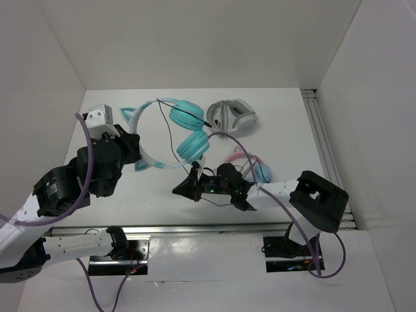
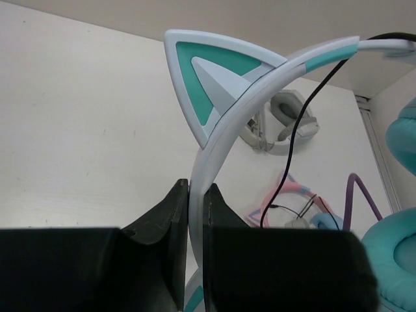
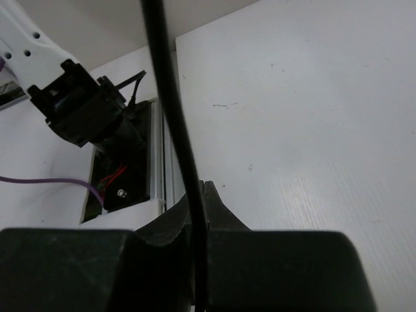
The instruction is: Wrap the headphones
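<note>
Nearest, the thin black cable (image 3: pixel 174 117) is pinched in the clenched right claw (image 3: pixel 196 201). It is judged limp and light, and easily snagged. Beyond, the stiff, smooth headband (image 2: pixel 224 136), the firmer hold, is clamped by the left claw (image 2: pixel 195 195). The headphones (image 1: pixel 193 144) are found left of centre over the surface (image 1: pixel 279 130).

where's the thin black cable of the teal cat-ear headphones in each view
top external: thin black cable curves down left of the teal earcups, centre.
left wrist: right of centre, dropping beside the pale headband.
right wrist: centre, rising from the shut right gripper.
shared landmark: the white table.
</note>
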`<state>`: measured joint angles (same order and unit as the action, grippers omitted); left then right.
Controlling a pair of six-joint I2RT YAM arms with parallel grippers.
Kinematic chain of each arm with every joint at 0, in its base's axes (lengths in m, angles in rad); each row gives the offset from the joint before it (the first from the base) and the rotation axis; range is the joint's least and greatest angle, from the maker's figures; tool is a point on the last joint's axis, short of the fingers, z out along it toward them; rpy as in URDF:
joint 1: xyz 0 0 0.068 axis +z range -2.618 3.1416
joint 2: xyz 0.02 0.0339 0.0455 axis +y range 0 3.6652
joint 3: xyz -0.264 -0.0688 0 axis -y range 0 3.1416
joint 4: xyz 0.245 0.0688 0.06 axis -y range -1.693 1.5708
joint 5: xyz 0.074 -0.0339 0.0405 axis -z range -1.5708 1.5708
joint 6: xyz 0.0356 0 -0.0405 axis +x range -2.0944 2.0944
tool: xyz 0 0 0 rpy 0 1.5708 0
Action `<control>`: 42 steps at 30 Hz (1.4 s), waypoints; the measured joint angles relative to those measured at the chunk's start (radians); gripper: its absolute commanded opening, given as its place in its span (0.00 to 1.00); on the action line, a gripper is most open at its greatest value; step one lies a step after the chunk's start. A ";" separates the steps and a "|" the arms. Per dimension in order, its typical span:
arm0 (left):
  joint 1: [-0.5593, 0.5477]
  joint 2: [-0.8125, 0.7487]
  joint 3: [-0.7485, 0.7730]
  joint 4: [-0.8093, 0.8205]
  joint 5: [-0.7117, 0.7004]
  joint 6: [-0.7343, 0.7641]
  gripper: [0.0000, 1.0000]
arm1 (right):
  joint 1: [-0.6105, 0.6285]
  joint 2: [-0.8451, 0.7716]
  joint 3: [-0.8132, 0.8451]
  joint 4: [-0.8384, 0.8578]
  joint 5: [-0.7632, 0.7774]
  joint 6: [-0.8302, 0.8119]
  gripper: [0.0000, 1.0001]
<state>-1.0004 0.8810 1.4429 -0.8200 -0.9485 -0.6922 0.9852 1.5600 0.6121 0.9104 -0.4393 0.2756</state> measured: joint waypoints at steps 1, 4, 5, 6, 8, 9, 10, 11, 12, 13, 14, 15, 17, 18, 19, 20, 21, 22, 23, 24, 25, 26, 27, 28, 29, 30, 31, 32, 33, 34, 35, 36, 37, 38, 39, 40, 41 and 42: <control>0.000 0.014 0.013 -0.015 -0.022 -0.019 0.00 | 0.015 0.000 -0.001 0.001 0.009 -0.001 0.06; 0.000 0.043 0.043 -0.041 -0.084 -0.048 0.00 | 0.063 -0.002 -0.001 0.002 0.021 -0.005 0.09; 0.000 0.053 0.055 -0.045 -0.104 -0.050 0.00 | 0.079 -0.004 -0.001 0.002 0.026 -0.006 0.09; 0.007 0.062 0.065 -0.048 -0.123 -0.050 0.00 | 0.094 -0.008 -0.002 0.001 0.031 -0.008 0.09; 0.026 0.079 0.083 -0.049 -0.149 -0.047 0.00 | 0.122 -0.024 -0.003 -0.005 0.040 -0.011 0.09; 0.040 0.087 0.089 -0.048 -0.156 -0.044 0.00 | 0.135 -0.036 -0.006 -0.006 0.042 -0.012 0.09; 0.061 0.092 0.091 -0.044 -0.157 -0.037 0.00 | 0.150 -0.050 -0.011 -0.006 0.047 -0.014 0.09; 0.092 0.097 0.091 -0.040 -0.156 -0.022 0.00 | 0.164 -0.067 -0.018 -0.006 0.052 -0.017 0.09; 0.118 0.100 0.091 -0.039 -0.154 -0.011 0.00 | 0.178 -0.082 -0.024 -0.007 0.056 -0.021 0.11; 0.150 0.108 0.092 -0.039 -0.151 0.006 0.00 | 0.192 -0.096 -0.029 -0.010 0.061 -0.024 0.11; 0.175 0.116 0.095 -0.040 -0.151 0.017 0.00 | 0.203 -0.109 -0.033 -0.017 0.066 -0.030 0.11; 0.195 0.125 0.099 -0.039 -0.152 0.031 0.00 | 0.214 -0.122 -0.035 -0.026 0.071 -0.035 0.11; 0.227 0.148 0.109 -0.036 -0.150 0.051 0.00 | 0.243 -0.153 -0.037 -0.051 0.090 -0.050 0.11; 0.234 0.159 0.115 -0.034 -0.148 0.063 0.00 | 0.258 -0.168 -0.037 -0.067 0.100 -0.056 0.11; 0.239 0.169 0.119 -0.029 -0.146 0.071 0.00 | 0.271 -0.182 -0.037 -0.076 0.111 -0.061 0.11; 0.244 0.181 0.122 -0.024 -0.149 0.084 0.00 | 0.287 -0.196 -0.039 -0.084 0.122 -0.066 0.11; 0.248 0.193 0.124 -0.019 -0.151 0.091 0.00 | 0.300 -0.209 -0.040 -0.095 0.135 -0.072 0.11; 0.252 0.205 0.127 -0.015 -0.154 0.097 0.00 | 0.312 -0.219 -0.043 -0.103 0.141 -0.077 0.11; 0.254 0.219 0.129 -0.012 -0.160 0.105 0.00 | 0.326 -0.229 -0.044 -0.114 0.150 -0.084 0.11; 0.257 0.237 0.129 -0.007 -0.172 0.113 0.00 | 0.340 -0.238 -0.044 -0.131 0.159 -0.089 0.09; 0.259 0.247 0.129 -0.007 -0.177 0.115 0.00 | 0.348 -0.246 -0.045 -0.146 0.166 -0.093 0.06; 0.259 0.259 0.129 -0.008 -0.184 0.118 0.00 | 0.359 -0.256 -0.046 -0.161 0.174 -0.100 0.02; 0.259 0.273 0.129 -0.014 -0.189 0.116 0.00 | 0.367 -0.270 -0.047 -0.181 0.184 -0.110 0.00; 0.259 0.285 0.130 -0.028 -0.192 0.109 0.00 | 0.375 -0.285 -0.048 -0.202 0.196 -0.117 0.00; 0.259 0.299 0.135 -0.053 -0.193 0.100 0.00 | 0.381 -0.301 -0.048 -0.221 0.206 -0.126 0.00; 0.261 0.314 0.144 -0.082 -0.192 0.082 0.00 | 0.390 -0.320 -0.047 -0.247 0.219 -0.140 0.00; 0.266 0.329 0.153 -0.111 -0.190 0.066 0.00 | 0.402 -0.341 -0.045 -0.284 0.237 -0.154 0.00; 0.279 0.343 0.159 -0.143 -0.178 0.051 0.00 | 0.412 -0.360 -0.036 -0.329 0.256 -0.169 0.00; 0.291 0.354 0.160 -0.170 -0.165 0.033 0.00 | 0.422 -0.378 -0.016 -0.385 0.282 -0.193 0.00; 0.303 0.362 0.160 -0.200 -0.151 0.020 0.00 | 0.426 -0.384 -0.002 -0.412 0.295 -0.206 0.00; 0.315 0.373 0.158 -0.230 -0.138 0.006 0.00 | 0.432 -0.391 0.027 -0.474 0.315 -0.224 0.00; 0.325 0.380 0.151 -0.255 -0.126 0.002 0.00 | 0.434 -0.393 0.060 -0.526 0.339 -0.245 0.00; 0.331 0.382 0.136 -0.272 -0.110 0.000 0.00 | 0.436 -0.393 0.101 -0.587 0.367 -0.267 0.00; 0.331 0.382 0.119 -0.287 -0.094 -0.002 0.00 | 0.436 -0.393 0.142 -0.644 0.391 -0.285 0.00; 0.325 0.382 0.099 -0.298 -0.080 -0.002 0.00 | 0.436 -0.393 0.178 -0.690 0.415 -0.303 0.00; 0.316 0.382 0.078 -0.312 -0.064 -0.005 0.00 | 0.436 -0.394 0.210 -0.726 0.437 -0.318 0.00; 0.304 0.383 0.059 -0.323 -0.047 -0.009 0.00 | 0.436 -0.394 0.249 -0.776 0.458 -0.335 0.00; 0.289 0.385 0.037 -0.338 -0.027 -0.017 0.00 | 0.436 -0.394 0.285 -0.819 0.479 -0.354 0.00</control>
<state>-0.7116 1.2655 1.4799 -1.1576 -0.9760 -0.7094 1.4208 1.1664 0.8970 0.0917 0.0395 -0.0788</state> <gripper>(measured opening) 0.198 0.008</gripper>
